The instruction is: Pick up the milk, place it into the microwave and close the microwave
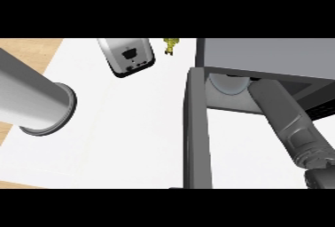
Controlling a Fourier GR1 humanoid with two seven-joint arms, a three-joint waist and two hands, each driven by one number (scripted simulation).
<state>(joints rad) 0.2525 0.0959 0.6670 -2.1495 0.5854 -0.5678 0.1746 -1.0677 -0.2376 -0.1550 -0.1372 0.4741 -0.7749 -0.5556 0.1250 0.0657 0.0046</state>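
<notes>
Head view: microwave (pixel 262 55) at upper right with its door (pixel 196 133) swung wide open, standing edge-on as a dark slab down the microwave's left side and walling off the white counter (pixel 131 142) beyond it. Right forearm (pixel 288 119) reaching up from below the microwave into its cavity, beside the pale turntable plate (pixel 229 84); right hand hidden inside, fingers impossible to judge, milk nowhere to be made out. Left of the microwave, a silver-and-black toaster (pixel 127 55), a small yellow-green object (pixel 170 44), and farther left a large grey cylinder standing on the counter.
</notes>
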